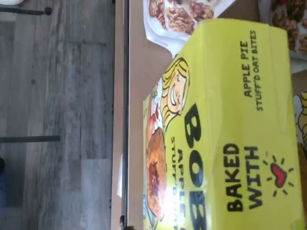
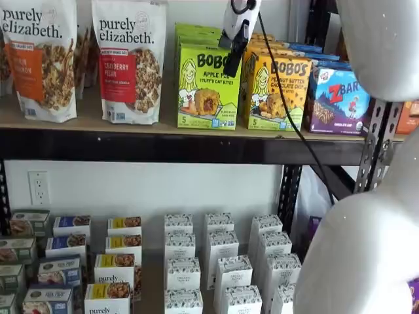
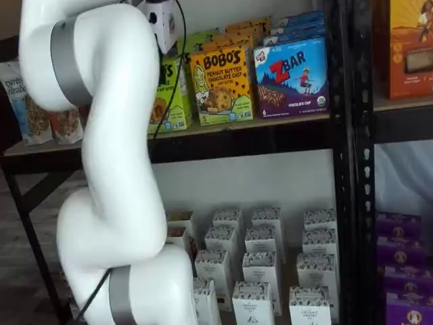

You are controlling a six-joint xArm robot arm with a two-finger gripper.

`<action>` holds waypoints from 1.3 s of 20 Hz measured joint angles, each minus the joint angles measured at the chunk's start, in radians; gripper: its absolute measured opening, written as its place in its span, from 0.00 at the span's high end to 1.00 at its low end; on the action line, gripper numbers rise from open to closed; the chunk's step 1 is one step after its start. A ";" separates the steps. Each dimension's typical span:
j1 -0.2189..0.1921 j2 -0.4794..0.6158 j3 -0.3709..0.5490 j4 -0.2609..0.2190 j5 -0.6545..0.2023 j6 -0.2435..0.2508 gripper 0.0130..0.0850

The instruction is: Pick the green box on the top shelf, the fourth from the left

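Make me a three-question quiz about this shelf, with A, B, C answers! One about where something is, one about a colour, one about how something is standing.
1. Where is the green box?
A. On the floor
B. On the top shelf, between the cranberry granola bag and the yellow-orange Bobo's box
C. Down among small white cartons

2. What colour is the heart printed on the green box?
A. Blue
B. White
C. Red

3. How is the green box sitting?
A. Standing upright
B. Lying flat on its front
C. Squashed

Answers:
1 B: a shelf view shows it between those two.
2 C: the wrist view shows a red heart beside "BAKED WITH".
3 A: its front faces out, the right way up.
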 joint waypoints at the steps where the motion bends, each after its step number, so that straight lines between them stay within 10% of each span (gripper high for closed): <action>1: 0.001 -0.001 0.003 -0.002 -0.004 0.001 0.00; 26: 0.012 0.000 0.014 -0.041 -0.011 0.007 0.11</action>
